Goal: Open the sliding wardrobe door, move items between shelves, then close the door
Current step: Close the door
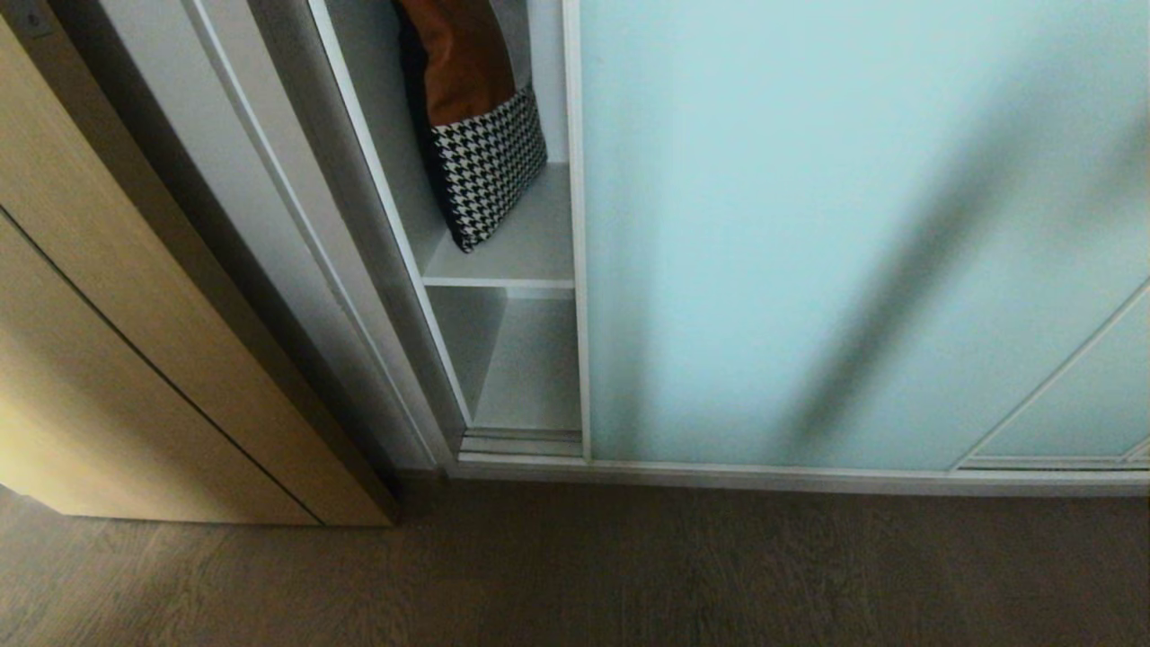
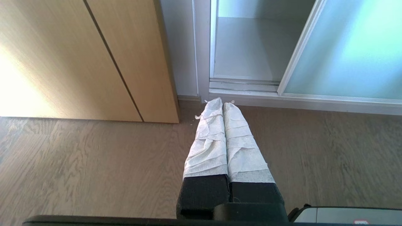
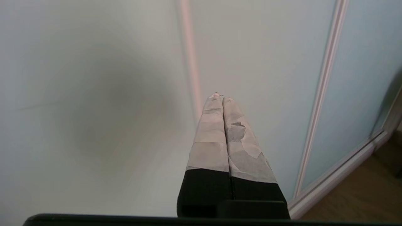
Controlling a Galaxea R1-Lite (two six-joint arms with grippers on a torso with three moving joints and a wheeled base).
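The sliding wardrobe door (image 1: pixel 809 225) is a frosted aqua glass panel. Its silver edge (image 1: pixel 576 225) leaves a narrow gap on the left. In that gap are two grey-white shelves, an upper board (image 1: pixel 530 252) and a lower board (image 1: pixel 539 377). One item is in view, on the upper board. My right gripper (image 3: pixel 219 96) is shut and empty, pointing at the door (image 3: pixel 267 62) from close by, beside a vertical frame strip (image 3: pixel 190 62). My left gripper (image 2: pixel 223 102) is shut and empty, low over the floor, in front of the bottom track (image 2: pixel 245 85). Neither gripper shows in the head view.
An orange and houndstooth bag (image 1: pixel 485 153) leans on the upper board. A light wood cabinet front (image 1: pixel 135 359) stands left of the wardrobe. Dark wood floor (image 1: pixel 629 575) runs along the front. A second glass panel (image 1: pixel 1078 404) overlaps at the right.
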